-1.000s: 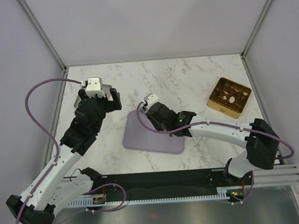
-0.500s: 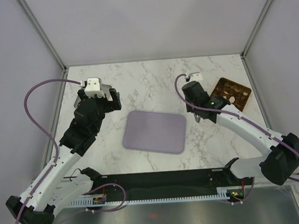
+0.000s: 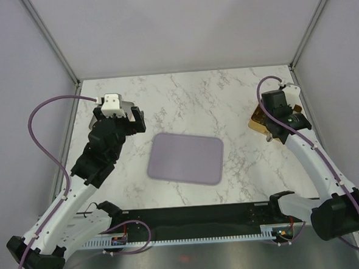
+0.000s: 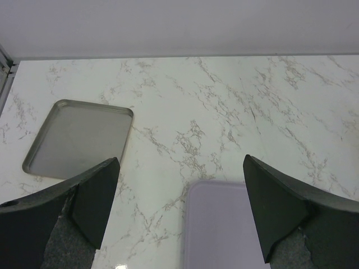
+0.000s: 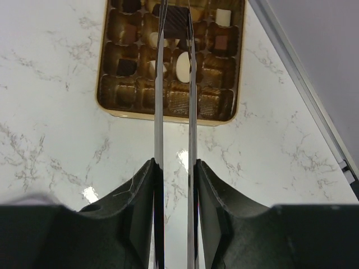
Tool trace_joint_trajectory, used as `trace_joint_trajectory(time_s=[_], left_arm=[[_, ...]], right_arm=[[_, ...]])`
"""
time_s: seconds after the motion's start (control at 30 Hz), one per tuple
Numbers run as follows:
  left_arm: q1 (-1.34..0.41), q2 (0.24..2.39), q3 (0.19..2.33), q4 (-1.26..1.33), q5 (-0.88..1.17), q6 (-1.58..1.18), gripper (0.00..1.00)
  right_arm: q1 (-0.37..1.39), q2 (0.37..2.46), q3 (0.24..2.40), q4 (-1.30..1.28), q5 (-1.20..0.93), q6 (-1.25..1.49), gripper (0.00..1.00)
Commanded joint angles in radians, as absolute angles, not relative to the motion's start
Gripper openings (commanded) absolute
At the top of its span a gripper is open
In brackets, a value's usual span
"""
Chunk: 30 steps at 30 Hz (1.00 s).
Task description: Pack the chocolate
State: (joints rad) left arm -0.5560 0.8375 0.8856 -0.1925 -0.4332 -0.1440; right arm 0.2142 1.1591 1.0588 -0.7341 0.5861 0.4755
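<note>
White marbled desk (image 3: 189, 97), pale lilac walls (image 3: 191, 24). The left gripper (image 4: 179, 165) hangs spread near the lilac tray (image 4: 224, 224); the right gripper (image 5: 175, 168) clamps metal tongs (image 5: 159, 112) pinching a dark chocolate (image 5: 176, 17) over the gold box (image 5: 120, 92) holding other pieces.

I can read no text, label, brand or number anywhere: none on the lilac tray (image 3: 186, 158), the metal tray (image 4: 78, 140) left of it, the gold box (image 5: 210, 103) right of it, or the tongs (image 5: 159, 112) in my right gripper (image 5: 175, 168)
</note>
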Motion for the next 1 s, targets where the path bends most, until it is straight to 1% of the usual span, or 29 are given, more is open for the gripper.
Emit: trace_joint_trajectory(time_s=[0.0,0.23,0.63,0.83,0.97], left_arm=[[-0.554,0.819,0.905,-0.178,-0.417,-0.141,1.0],[-0.554,0.816,0.905,-0.176,-0.403,-0.149,1.0],[-0.555,0.815,0.904,-0.176,-0.4,-0.152,1.0],[-0.555,0.815,0.905,-0.175,-0.408,-0.149,1.0],[-0.555,0.813,0.905,-0.175,-0.413,-0.146,1.0]], right_arm=[[0.181,1.111,1.032,-0.739,0.647,0.499,0.41],[0.088,1.085,0.962,-0.75,0.603,0.518,0.4],[0.043,1.075,0.881,-0.721,0.532,0.528,0.41],[0.038,1.094,0.876,-0.695,0.537,0.508,0.44],[0.04,1.097,0.887,-0.692,0.534,0.497,0.48]])
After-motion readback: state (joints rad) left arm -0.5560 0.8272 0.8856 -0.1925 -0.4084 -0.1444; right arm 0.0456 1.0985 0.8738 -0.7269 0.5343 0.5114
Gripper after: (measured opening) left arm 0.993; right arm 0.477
